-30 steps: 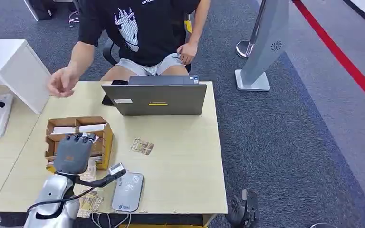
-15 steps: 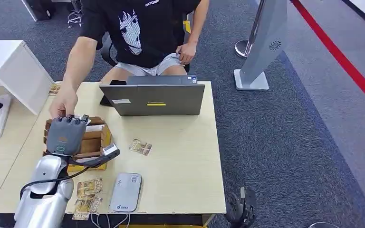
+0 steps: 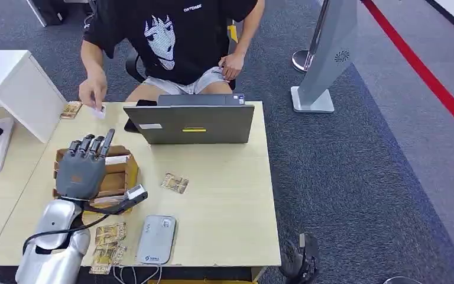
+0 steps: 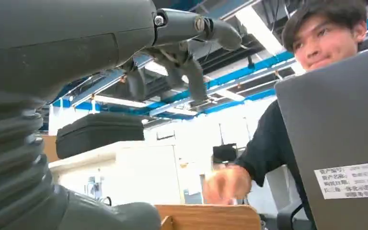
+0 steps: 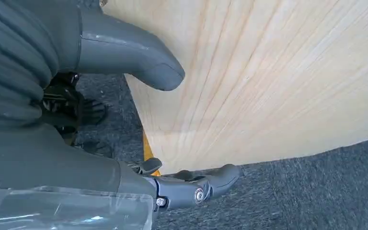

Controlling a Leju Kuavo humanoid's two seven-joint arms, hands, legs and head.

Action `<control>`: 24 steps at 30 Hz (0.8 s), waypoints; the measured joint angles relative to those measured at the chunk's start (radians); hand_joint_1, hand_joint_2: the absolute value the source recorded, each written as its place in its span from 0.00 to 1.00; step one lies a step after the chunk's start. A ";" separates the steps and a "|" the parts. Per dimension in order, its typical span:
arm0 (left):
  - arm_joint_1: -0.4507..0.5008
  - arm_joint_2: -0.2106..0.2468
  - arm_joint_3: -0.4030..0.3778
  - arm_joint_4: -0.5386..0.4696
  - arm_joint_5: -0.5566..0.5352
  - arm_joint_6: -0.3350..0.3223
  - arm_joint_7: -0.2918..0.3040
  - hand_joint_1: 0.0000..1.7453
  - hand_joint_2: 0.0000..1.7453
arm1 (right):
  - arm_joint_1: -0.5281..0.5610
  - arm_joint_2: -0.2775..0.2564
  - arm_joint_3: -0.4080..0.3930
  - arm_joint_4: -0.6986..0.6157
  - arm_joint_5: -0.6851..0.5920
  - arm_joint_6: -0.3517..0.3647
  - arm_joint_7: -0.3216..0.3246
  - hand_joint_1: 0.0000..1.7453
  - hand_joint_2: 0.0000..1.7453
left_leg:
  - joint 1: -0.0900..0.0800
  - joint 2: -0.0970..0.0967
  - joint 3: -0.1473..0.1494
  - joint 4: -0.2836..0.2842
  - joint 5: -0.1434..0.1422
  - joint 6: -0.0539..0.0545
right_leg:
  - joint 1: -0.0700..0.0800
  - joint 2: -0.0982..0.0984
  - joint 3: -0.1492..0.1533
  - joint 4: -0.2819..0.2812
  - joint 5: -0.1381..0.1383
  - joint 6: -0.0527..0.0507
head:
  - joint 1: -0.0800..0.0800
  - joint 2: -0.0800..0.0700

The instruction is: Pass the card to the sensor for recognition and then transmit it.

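Observation:
A person's hand [image 3: 92,93] holds a small white card [image 3: 99,111] over the table's far left corner, beyond my left hand [image 3: 81,170]. That hand is raised over the cardboard box [image 3: 121,171] with its fingers spread upward and nothing in them; the left wrist view shows the fingers [image 4: 191,72] apart and bare. The grey sensor pad [image 3: 156,238] lies flat near the table's front edge, to the right of my left forearm. My right hand [image 5: 124,110] hangs beside the table edge [image 5: 268,96], thumb and fingers apart, holding nothing.
A grey laptop [image 3: 192,123] stands at the back middle in front of the seated person. Loose patterned cards lie mid-table [image 3: 176,183], at the front left [image 3: 109,245] and at the far left [image 3: 71,109]. A white box [image 3: 12,89] stands left.
My left hand stayed over the box and its fingers opened. The person's hand reached to its fingers, took the white card and drew back to the far left.

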 joint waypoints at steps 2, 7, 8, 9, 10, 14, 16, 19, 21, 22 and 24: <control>0.051 0.005 0.000 -0.060 0.029 -0.001 -0.017 0.00 1.00 | 0.003 0.000 -0.002 0.000 -0.010 0.001 -0.011 0.00 1.00 | 0.000 0.000 0.000 0.000 0.000 0.000 | 0.000 0.000 0.000 0.000 0.000 0.000 | 0.000 0.000; 0.157 0.017 0.021 -0.168 0.063 -0.004 -0.049 0.00 1.00 | 0.012 0.000 -0.004 0.000 -0.026 0.002 -0.024 0.00 1.00 | 0.000 0.000 -0.001 0.000 0.000 0.000 | 0.000 -0.001 0.000 0.000 -0.001 0.000 | 0.000 0.000; 0.174 0.019 0.026 -0.179 0.063 -0.004 -0.050 0.00 1.00 | 0.013 0.000 -0.004 0.000 -0.027 0.002 -0.026 0.00 1.00 | 0.000 0.000 0.000 0.000 0.000 -0.001 | 0.000 -0.001 0.000 0.000 -0.001 0.000 | 0.000 0.000; 0.188 0.023 0.029 -0.189 0.063 -0.004 -0.051 0.00 1.00 | 0.015 0.000 -0.004 0.000 -0.029 0.002 -0.028 0.00 1.00 | 0.000 -0.001 0.000 0.000 0.000 -0.001 | 0.000 -0.001 0.000 0.000 -0.001 0.000 | 0.000 0.000; 0.201 0.024 0.032 -0.196 0.063 -0.004 -0.053 0.00 1.00 | 0.016 0.000 -0.004 0.000 -0.029 0.002 -0.028 0.00 1.00 | 0.000 -0.001 -0.001 0.000 0.000 -0.001 | 0.000 -0.001 0.000 0.000 -0.001 0.000 | 0.000 0.000; 0.247 0.027 0.050 -0.220 0.060 -0.001 -0.060 0.00 1.00 | 0.017 0.000 -0.005 0.000 -0.036 -0.002 -0.032 0.00 1.00 | 0.000 -0.001 0.000 0.000 0.000 -0.001 | 0.000 -0.001 0.000 0.000 0.000 0.000 | 0.000 0.000; 0.273 0.026 0.056 -0.232 0.077 0.000 -0.070 0.00 1.00 | 0.018 0.000 -0.006 0.000 -0.037 -0.004 -0.036 0.00 1.00 | -0.001 -0.001 0.000 0.000 0.000 -0.001 | 0.000 -0.001 0.000 0.000 0.000 0.000 | 0.000 0.000; 0.297 0.026 0.072 -0.241 0.095 -0.001 -0.079 0.00 1.00 | 0.021 0.000 -0.007 0.000 -0.037 -0.004 -0.040 0.00 1.00 | -0.001 -0.002 -0.001 0.000 0.000 -0.001 | 0.000 -0.002 0.000 0.000 0.000 0.000 | 0.000 0.000; 0.305 0.027 0.078 -0.243 0.099 -0.003 -0.081 0.00 1.00 | 0.021 0.000 -0.008 0.000 -0.037 -0.005 -0.041 0.00 1.00 | -0.001 -0.002 -0.001 0.000 0.000 -0.001 | 0.000 -0.002 0.000 0.000 0.000 0.000 | 0.000 0.000; 0.308 0.026 0.084 -0.242 0.091 -0.003 -0.081 0.00 1.00 | 0.021 0.000 -0.008 0.000 -0.035 -0.006 -0.042 0.00 1.00 | -0.001 -0.002 -0.001 0.000 0.000 -0.001 | 0.000 -0.002 0.000 0.000 0.000 0.000 | 0.000 0.000; 0.309 0.026 0.102 -0.231 0.078 0.003 -0.077 0.00 1.00 | 0.021 0.000 -0.008 0.000 -0.030 -0.006 -0.041 0.00 1.00 | -0.001 -0.002 -0.001 0.000 0.000 -0.001 | 0.000 -0.002 0.000 0.000 0.000 0.000 | 0.000 0.000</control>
